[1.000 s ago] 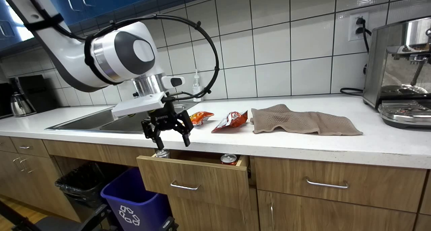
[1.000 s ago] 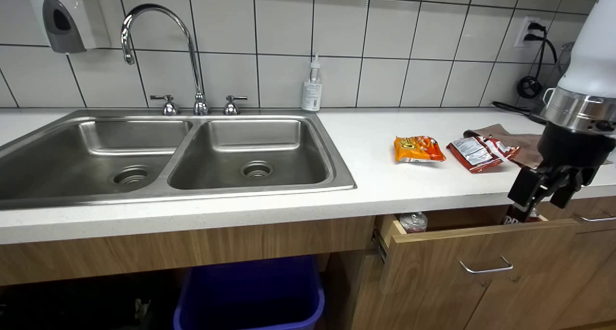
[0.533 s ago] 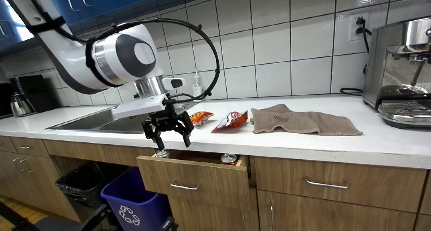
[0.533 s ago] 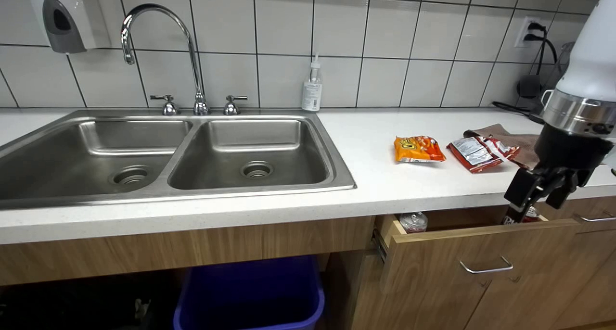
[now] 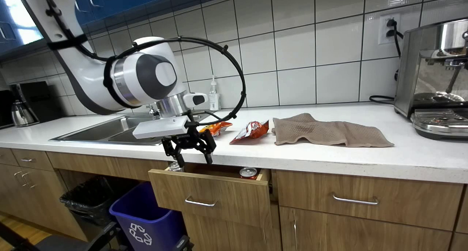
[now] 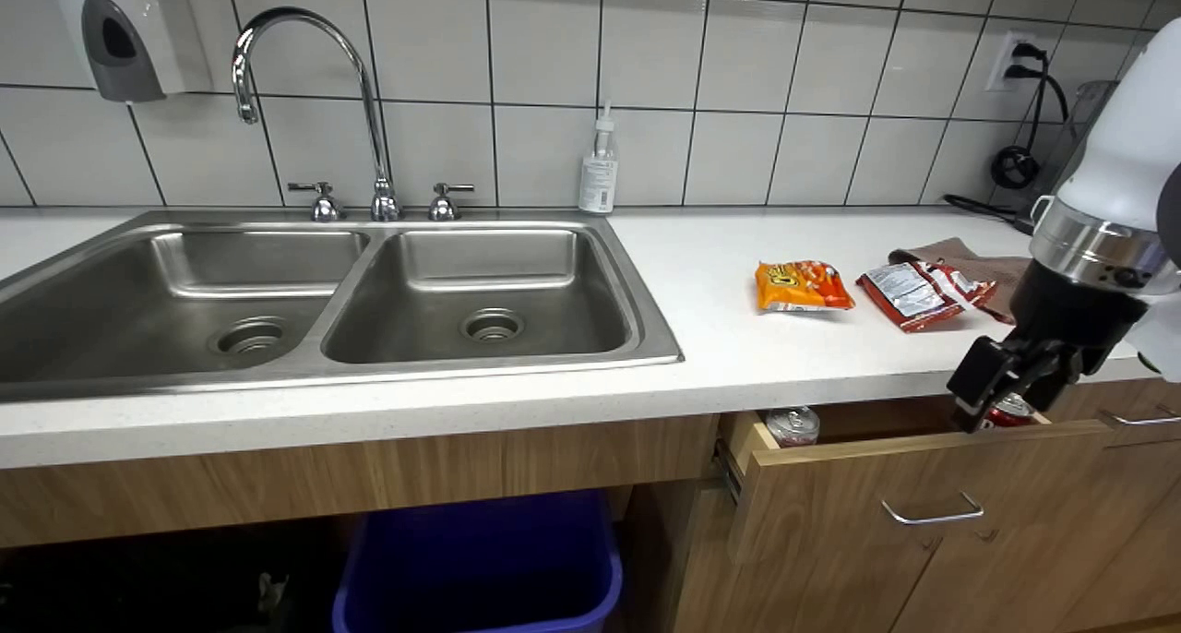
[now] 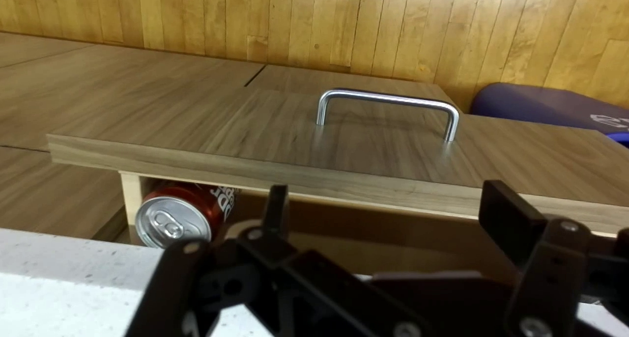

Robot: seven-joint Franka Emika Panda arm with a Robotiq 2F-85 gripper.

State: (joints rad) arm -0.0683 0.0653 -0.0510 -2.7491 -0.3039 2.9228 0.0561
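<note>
- Below the spread jaws of the gripper (image 5: 195, 162), with nothing between them, lies the open drawer (image 5: 234, 199).
- To one side of them stands the red can (image 7: 182, 214); to the other, a silvery can (image 6: 792, 425).
- Coming down off line could snag a fingertip (image 7: 506, 216) on the drawer's front edge (image 7: 373, 187) or the countertop (image 7: 54, 288), the space looking narrow.

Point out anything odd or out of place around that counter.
A red can and another can sit in the open drawer, seemingly an odd place for them. The towel lies rumpled on the counter instead of folded. No spill or damage shows.
</note>
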